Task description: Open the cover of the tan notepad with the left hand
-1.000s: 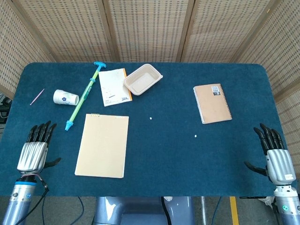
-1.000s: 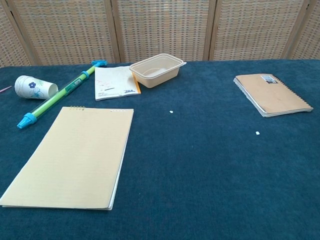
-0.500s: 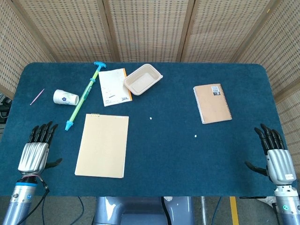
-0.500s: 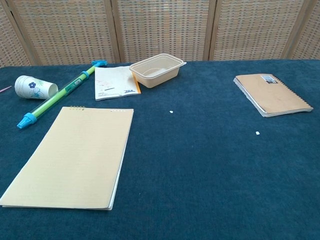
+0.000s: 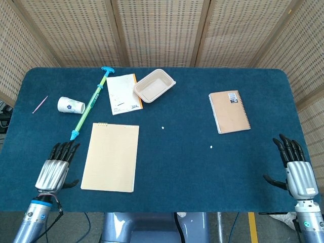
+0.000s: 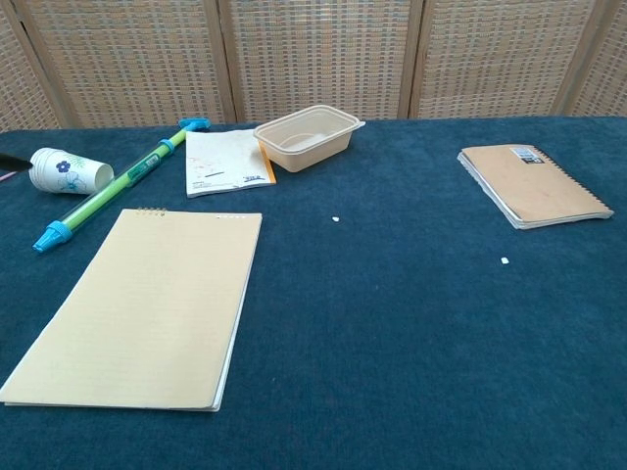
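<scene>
The tan notepad (image 5: pixel 111 156) lies flat and closed on the blue table, left of the middle, its bound edge facing away; the chest view shows the notepad (image 6: pixel 145 304) large at lower left. My left hand (image 5: pixel 54 170) hovers near the table's front edge just left of the pad, fingers straight and apart, holding nothing. At the front right corner my right hand (image 5: pixel 295 169) is likewise spread and empty. Only a dark fingertip sliver of a hand shows at the left edge of the chest view.
A green and blue pen-like tube (image 5: pixel 91 104), a tipped paper cup (image 5: pixel 70 105), a white booklet (image 5: pixel 122 93) and a beige tray (image 5: pixel 154 85) lie behind the pad. A brown spiral notebook (image 5: pixel 229 111) sits at right. A thin pink stick (image 5: pixel 40 104) lies far left.
My left hand has moved to the right, closer to the notepad's left edge. The right hand and all objects have stayed put.
</scene>
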